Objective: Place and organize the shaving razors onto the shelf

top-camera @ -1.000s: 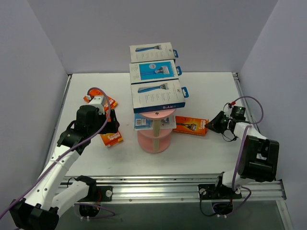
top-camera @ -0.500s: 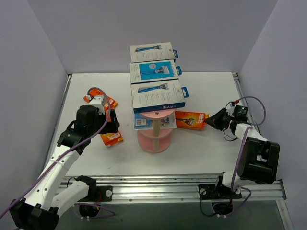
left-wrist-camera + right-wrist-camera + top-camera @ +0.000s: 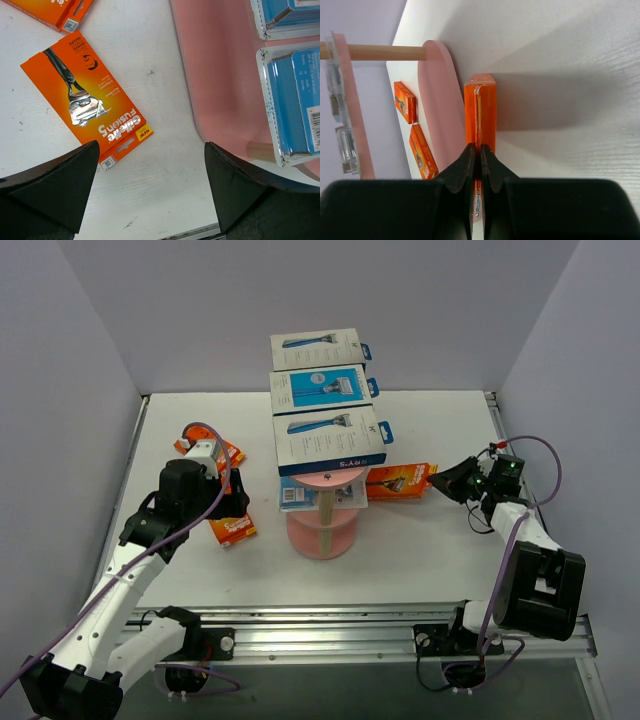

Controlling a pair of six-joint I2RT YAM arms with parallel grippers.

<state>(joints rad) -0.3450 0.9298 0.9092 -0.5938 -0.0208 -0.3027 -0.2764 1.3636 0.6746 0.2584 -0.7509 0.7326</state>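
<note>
The pink shelf (image 3: 322, 525) stands mid-table with three white-and-blue razor boxes (image 3: 330, 440) on its long top tier and clear blister packs (image 3: 305, 495) on a lower tier. My right gripper (image 3: 440, 483) is shut on the end of an orange razor card (image 3: 400, 480), held off the table just right of the shelf. In the right wrist view the card (image 3: 481, 107) stands on edge between the pads (image 3: 468, 162). My left gripper (image 3: 225, 502) hangs open over the table left of the shelf, above another orange card (image 3: 85, 100).
One more orange pack (image 3: 232, 454) lies at the back left, seen also as the orange pack (image 3: 55, 10) at the top of the left wrist view. The pink tier (image 3: 220, 75) carries blister packs (image 3: 292, 100). Purple walls close in on both sides, and a metal rail (image 3: 340, 625) runs along the near edge.
The right gripper has closed fully on the orange card and lifted it off the table, up beside the shelf. The left arm has not moved.
</note>
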